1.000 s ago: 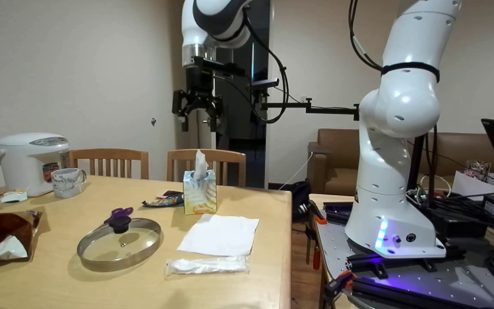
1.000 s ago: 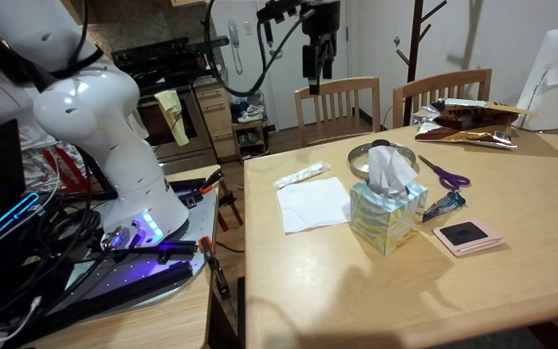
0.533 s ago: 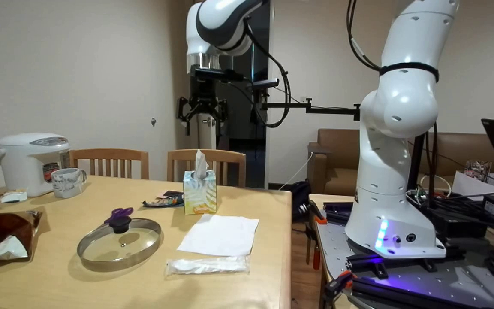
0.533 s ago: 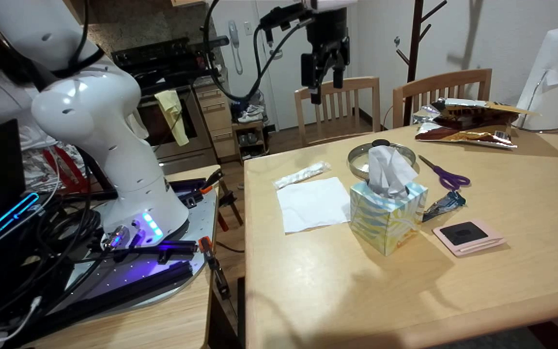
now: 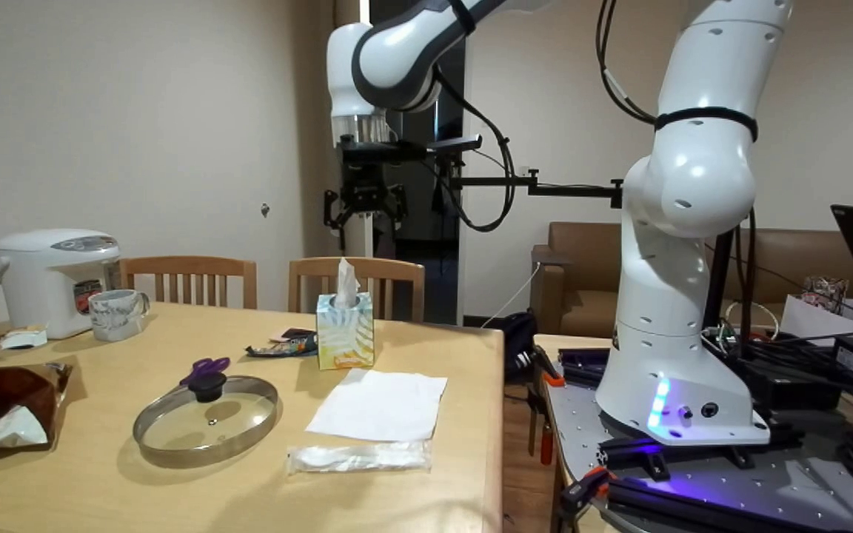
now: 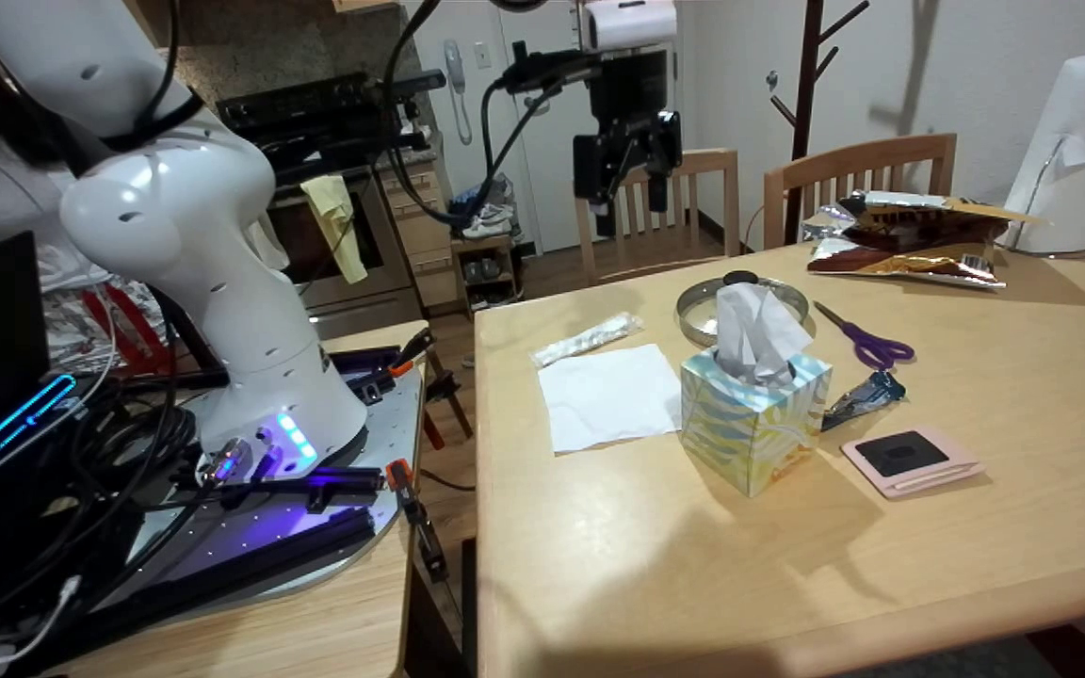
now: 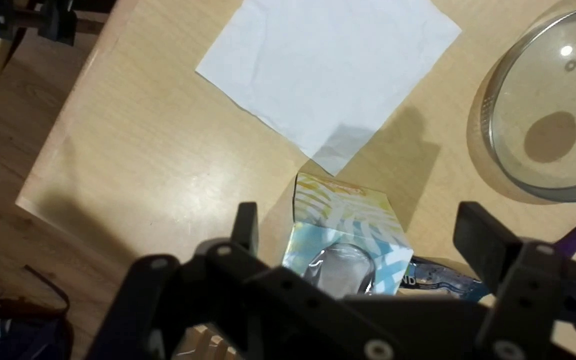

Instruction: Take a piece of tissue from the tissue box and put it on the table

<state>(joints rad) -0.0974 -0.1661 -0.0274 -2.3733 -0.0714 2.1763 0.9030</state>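
Pincer (image 7: 360, 226) spread, empty, higher than the box (image 6: 752, 428). Tissue (image 6: 755, 331) pokes out its top, in from the robot-side edge of the table (image 6: 590, 518). Likely feather-light, limp, tears easily: pinch mid-height, lift gently.

You are operating in a home, in a kitchen and dining area. In an exterior view you have a stove (image 6: 293, 105) with a towel (image 6: 335, 231) hung on its front, drawers (image 6: 415, 226) beside it, a wall phone (image 6: 454, 80), a shoe rack (image 6: 486, 252) and a coat stand (image 6: 804, 104). In an exterior view you also have a sofa (image 5: 586, 259) near the wall (image 5: 545, 111). Chairs (image 5: 188, 265) stand at the table (image 5: 441, 344) in both exterior views. Noted on the table: a water boiler (image 5: 52, 285) with a mug (image 5: 114, 317) beside it, a pan lid (image 5: 212, 429), scissors (image 6: 857, 333), foil bags (image 6: 910, 264) and an upright paper roll (image 6: 1084, 118).
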